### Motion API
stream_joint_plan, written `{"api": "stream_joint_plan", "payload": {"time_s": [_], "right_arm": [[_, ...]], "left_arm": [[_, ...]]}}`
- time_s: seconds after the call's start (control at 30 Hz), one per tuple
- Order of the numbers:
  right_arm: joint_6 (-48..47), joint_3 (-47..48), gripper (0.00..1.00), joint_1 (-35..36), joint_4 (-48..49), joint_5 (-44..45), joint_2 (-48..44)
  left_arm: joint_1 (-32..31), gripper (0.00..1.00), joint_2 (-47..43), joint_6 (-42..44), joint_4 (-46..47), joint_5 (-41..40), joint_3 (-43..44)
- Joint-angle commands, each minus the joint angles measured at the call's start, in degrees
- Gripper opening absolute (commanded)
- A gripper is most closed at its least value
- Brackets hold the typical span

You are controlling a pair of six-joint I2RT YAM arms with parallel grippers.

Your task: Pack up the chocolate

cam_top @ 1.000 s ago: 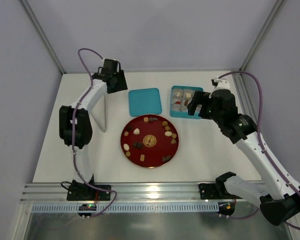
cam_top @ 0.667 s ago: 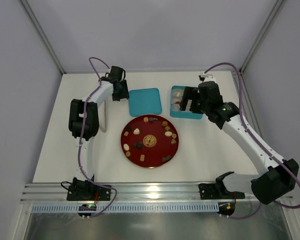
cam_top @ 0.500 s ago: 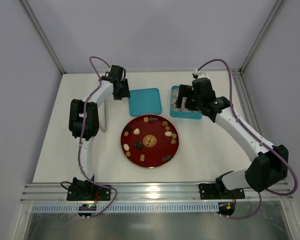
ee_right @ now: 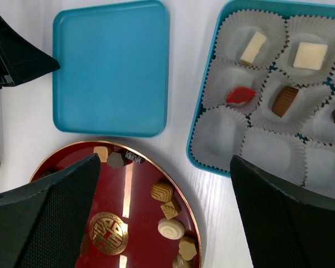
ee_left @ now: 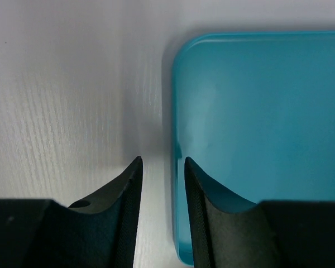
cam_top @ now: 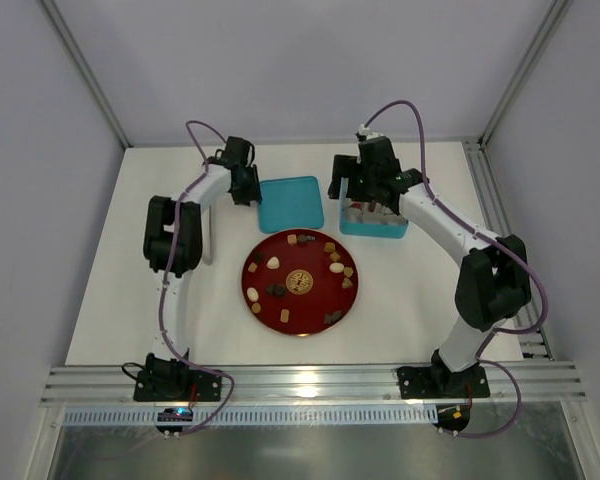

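While both arms stretch toward the upper middle of the overhead view, most of the chocolate (ee_right: 162, 192) lies below them, scattered on a round red plate (ee_right: 142, 245) at the centre of the white table (ee_left: 72, 84). From the right wrist, the plate sits at lower left, almost under the right gripper (ee_right: 164, 162), whose jaws gape wide and hold nothing. The box (ee_right: 206, 166) fills the upper right. That arm looks the better placed to pick, since the pieces lie just down and left of its fingers. The left gripper (ee_left: 162, 162) sits low at the left edge of the flat lid (ee_left: 257, 111). Its jaws are narrowly apart, with the rim lying between the tips and not visibly clamped. The pieces are tiny glossy cubes and ovals in dark brown, caramel and cream, with no clear long axis. The box is smooth teal plastic lined with crinkled white paper cups (ee_right: 218, 139). Some cups hold cream squares, a red oval and a brown block. The lid is plain glossy teal with rounded corners.
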Motion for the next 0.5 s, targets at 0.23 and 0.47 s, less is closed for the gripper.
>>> {"api": "stream_joint_plan", "payload": {"time_s": [0.23, 0.47], "right_arm": [[-3.08, 15.74, 0.95, 1.41, 1.21, -4.87, 14.62], [-4.75, 27.51, 0.94, 1.85, -2.66, -6.19, 23.59]], "left_arm": [[-0.44, 0.17, 1.85, 0.58, 0.87, 0.66, 1.14], [-0.44, 0.0, 1.94, 0.84, -0.89, 1.97, 3.52]]}}
